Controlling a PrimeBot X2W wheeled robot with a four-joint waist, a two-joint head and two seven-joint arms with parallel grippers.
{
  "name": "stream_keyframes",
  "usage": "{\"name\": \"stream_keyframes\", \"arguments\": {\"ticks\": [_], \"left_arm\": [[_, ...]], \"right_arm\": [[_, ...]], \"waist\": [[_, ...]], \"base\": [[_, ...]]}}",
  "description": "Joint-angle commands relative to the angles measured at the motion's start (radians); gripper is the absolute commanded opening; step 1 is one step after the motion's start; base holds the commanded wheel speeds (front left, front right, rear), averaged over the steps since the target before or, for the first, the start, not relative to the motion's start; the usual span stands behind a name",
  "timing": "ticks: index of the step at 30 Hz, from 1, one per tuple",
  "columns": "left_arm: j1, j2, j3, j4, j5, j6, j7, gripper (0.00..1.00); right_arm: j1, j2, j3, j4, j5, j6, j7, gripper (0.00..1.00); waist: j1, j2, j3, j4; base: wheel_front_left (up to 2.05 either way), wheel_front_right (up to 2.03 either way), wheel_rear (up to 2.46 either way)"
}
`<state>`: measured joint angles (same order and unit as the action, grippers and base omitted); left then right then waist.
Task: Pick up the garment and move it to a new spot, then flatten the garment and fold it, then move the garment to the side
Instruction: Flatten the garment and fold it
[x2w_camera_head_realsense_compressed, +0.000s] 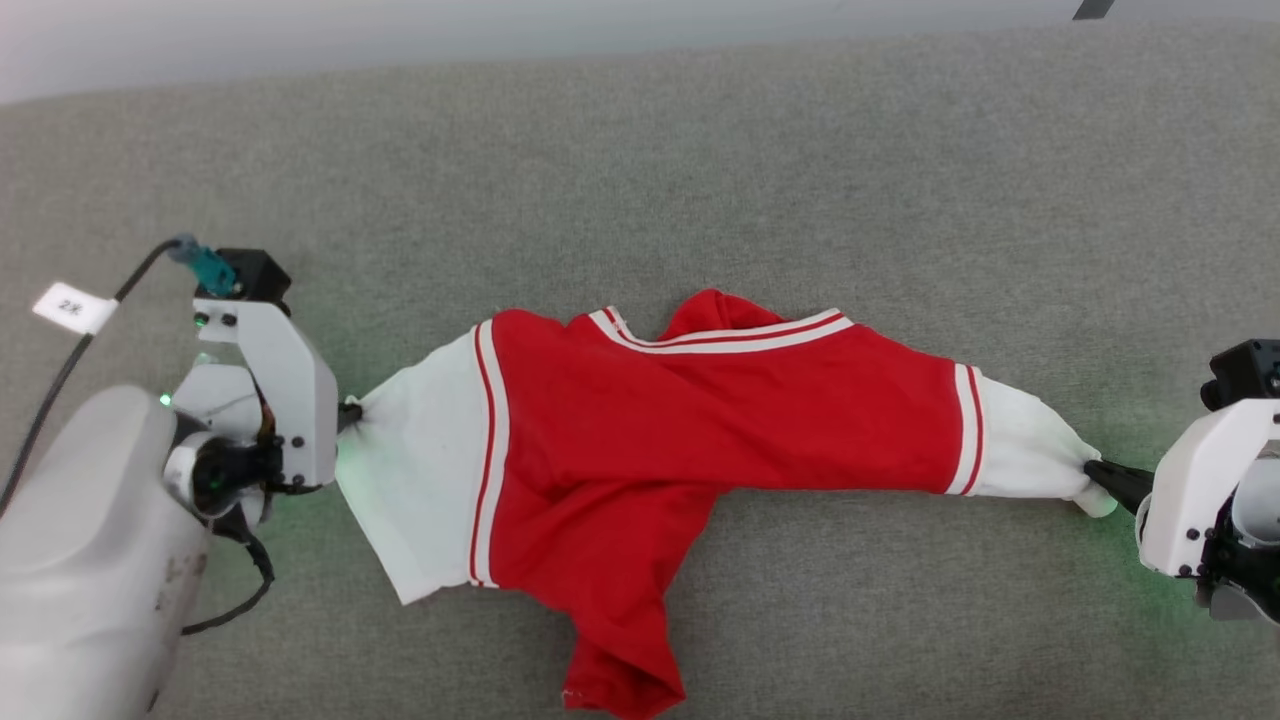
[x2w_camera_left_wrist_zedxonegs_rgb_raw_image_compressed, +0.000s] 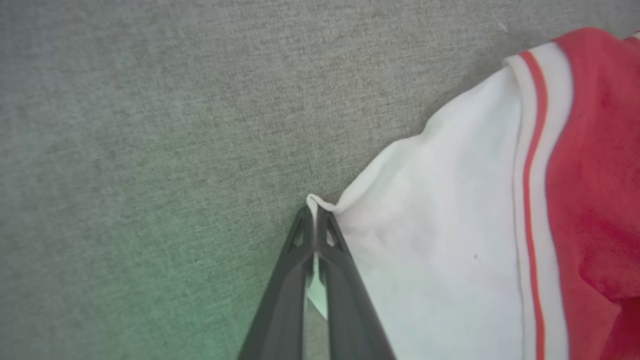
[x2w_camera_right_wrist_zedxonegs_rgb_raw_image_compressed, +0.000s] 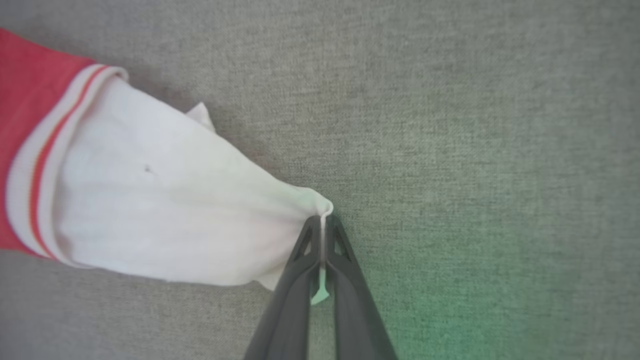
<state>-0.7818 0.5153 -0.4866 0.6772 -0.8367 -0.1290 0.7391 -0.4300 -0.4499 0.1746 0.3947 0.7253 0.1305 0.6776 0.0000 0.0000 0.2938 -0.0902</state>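
Head view, looking down on a grey cloth-covered counter (x2w_camera_head_realsense_compressed: 700, 150): the garment (x2w_camera_head_realsense_compressed: 700, 430), a red jersey T-shirt with white short sleeves and red-and-white striped trim, lies stretched sideways across the middle, with the neck trim towards the far side. No lettering is visible on its upward face. The left end effector (x2w_camera_head_realsense_compressed: 350, 415) is clenched on the tip of the left-hand white sleeve (x2w_camera_head_realsense_compressed: 420, 490). The right end effector (x2w_camera_head_realsense_compressed: 1100, 475) is clenched on the tip of the other white sleeve (x2w_camera_head_realsense_compressed: 1030, 450), which is pulled to a narrow point. Each wrist view shows two dark fingers pressed together with only a thin fold of white cloth nipped between their tips. The red body is not flat: it twists and hangs towards the near edge in a bunched tail (x2w_camera_head_realsense_compressed: 620, 650). The step in hand appears to be the spreading out of the shirt. To do it well, both arms should probably rise and move together, holding the sleeves level and evenly taut, so the body can drop open and be laid down hem first without creases. Since each grip holds so little cloth, a sharp or uneven pull could slip a sleeve free, so a slow, matched motion seems safest. The twist in the red body likely needs shaking out before the shirt is laid down.
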Motion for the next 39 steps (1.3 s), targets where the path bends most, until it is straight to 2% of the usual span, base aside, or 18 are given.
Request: {"name": "stream_keyframes", "arguments": {"ticks": [1,6,12,18,25,26,31,39], "left_arm": [[0.001,-0.017,-0.018,0.009,-0.001,0.0,0.006,0.0],[-0.066,-0.012,-0.03,-0.014,0.009,-0.001,0.025,0.0],[-0.181,-0.031,-0.062,-0.05,0.017,-0.001,0.05,0.0],[-0.325,-0.048,-0.08,-0.054,0.04,-0.001,0.018,0.0],[-0.478,-0.05,-0.079,-0.014,0.078,-0.001,-0.067,0.0],[-0.524,-0.051,-0.085,-0.003,0.084,-0.001,-0.099,0.0],[-0.612,-0.052,-0.104,0.02,0.09,-0.001,-0.181,0.0],[-0.688,-0.052,-0.138,0.05,0.064,-0.001,-0.203,0.0]], "right_arm": [[-0.008,0.006,0.021,0.015,0.016,0.0,0.01,0.0],[-0.08,-0.023,0.019,-0.014,0.05,0.0,0.003,0.0],[-0.205,-0.057,0.056,-0.075,0.031,0.0,-0.031,0.0],[-0.385,-0.07,0.154,-0.089,0.009,0.0,-0.108,0.0],[-0.588,-0.045,0.255,-0.018,-0.03,0.0,-0.247,0.0],[-0.65,-0.033,0.278,0.02,-0.037,0.0,-0.304,0.0],[-0.79,-0.002,0.306,0.141,-0.042,0.0,-0.424,0.0],[-0.919,0.002,0.391,0.253,-0.012,0.0,-0.467,0.0]], "waist": [[0.0,0.0,-0.021,-0.002],[0.0,0.0,-0.081,0.0],[0.0,0.0,-0.169,0.011],[0.0,0.0,-0.248,0.007],[0.0,0.0,-0.295,-0.001],[0.0,0.0,-0.306,-0.001],[0.0,0.0,-0.329,0.003],[0.0,0.0,-0.325,0.011]], "base": [[0.0,0.0,0.0],[0.0,0.0,0.0],[0.0,0.0,0.0],[0.0,0.0,0.0],[0.0,0.0,0.0],[0.0,0.0,0.0],[0.0,0.0,0.0],[0.0,0.0,0.0]]}}
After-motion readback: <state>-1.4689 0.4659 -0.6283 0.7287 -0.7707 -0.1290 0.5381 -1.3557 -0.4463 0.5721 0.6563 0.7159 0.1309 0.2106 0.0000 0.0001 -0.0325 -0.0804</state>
